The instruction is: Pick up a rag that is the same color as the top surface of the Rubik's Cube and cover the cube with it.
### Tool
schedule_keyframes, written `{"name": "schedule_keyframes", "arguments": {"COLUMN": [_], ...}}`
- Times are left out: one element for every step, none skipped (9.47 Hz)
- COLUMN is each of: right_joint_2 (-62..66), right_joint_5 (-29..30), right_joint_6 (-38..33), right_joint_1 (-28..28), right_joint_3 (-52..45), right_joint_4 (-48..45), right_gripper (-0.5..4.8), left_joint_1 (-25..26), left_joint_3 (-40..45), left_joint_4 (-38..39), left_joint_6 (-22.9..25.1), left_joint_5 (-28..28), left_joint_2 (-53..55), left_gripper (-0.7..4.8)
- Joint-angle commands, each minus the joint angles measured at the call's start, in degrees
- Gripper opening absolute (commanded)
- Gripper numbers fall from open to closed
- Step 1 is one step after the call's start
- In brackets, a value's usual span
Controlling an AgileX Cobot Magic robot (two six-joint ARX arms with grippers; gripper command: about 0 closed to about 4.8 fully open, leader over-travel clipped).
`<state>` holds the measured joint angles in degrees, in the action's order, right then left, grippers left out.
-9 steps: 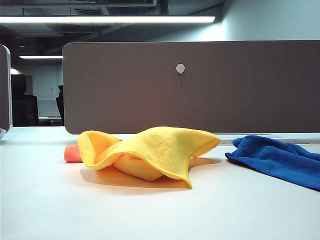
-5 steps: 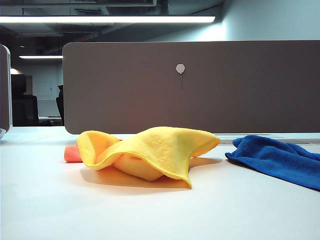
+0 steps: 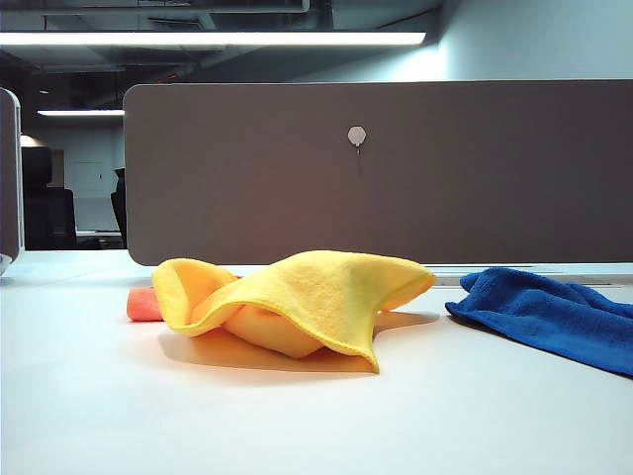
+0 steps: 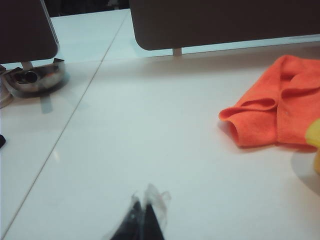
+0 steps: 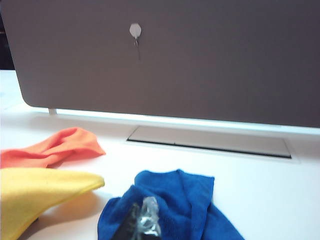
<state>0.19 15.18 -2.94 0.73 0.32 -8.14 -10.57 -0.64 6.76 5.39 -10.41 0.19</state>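
Nothing on the desk (image 3: pixel 119 416) is shifting between the earlier frames and now. We are seeing the rag (image 3: pixel 307 297) lying tented mid-desk, hiding the Rubik's Cube. An orange cloth (image 3: pixel 143 305) is lying just behind its left end, and a blue cloth (image 3: pixel 554 312) is lying toward the desk's right edge. Left gripper (image 4: pixel 142 222) is hovering over bare desk, jaws pressed together. Right gripper (image 5: pixel 142 220) is hanging above the blue cloth, seemingly closed, pinching nothing.

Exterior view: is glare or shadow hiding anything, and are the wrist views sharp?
Exterior view: ceiling strip light glares; bright yellow microfibre rag casts an orange shadow, cube unseen. Left wrist view: shut left gripper blurred. Right wrist view: right gripper blurred above blue terry cloth.
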Motion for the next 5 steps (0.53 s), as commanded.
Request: {"name": "schedule_keyframes", "arguments": {"right_joint_2": [-0.1,-0.1,-0.1,-0.1,0.0], "right_joint_5": [0.2,0.2,0.2,0.2,0.2], "right_joint_6": [0.1,0.1,0.1,0.3,2.9], "right_joint_1": [0.1,0.1,0.1,0.1,0.1], "right_joint_3": [-0.2,-0.2,-0.2,-0.2,-0.2], "right_joint_4": [-2.8,-2.8,-2.8,-2.7,-1.9], "right_gripper": [-0.05,-0.05,-0.05,-0.05,-0.05], "left_joint_1": [5.9,9.7,13.4,13.9,13.9], "left_joint_3": [0.0,0.0,0.0,0.0,0.0], "left_joint_4": [-1.7,-2.1,-2.1,-2.0,-1.2], "left_joint_6": [-1.1,-2.3,-3.4,-3.9,-4.0], "left_joint_5": [6.4,9.9,15.1,15.8,15.8], "left_joint_2": [0.1,0.1,0.1,0.1,0.1], "left_gripper": [-0.06,-0.06,-0.06,-0.06,-0.05]}}
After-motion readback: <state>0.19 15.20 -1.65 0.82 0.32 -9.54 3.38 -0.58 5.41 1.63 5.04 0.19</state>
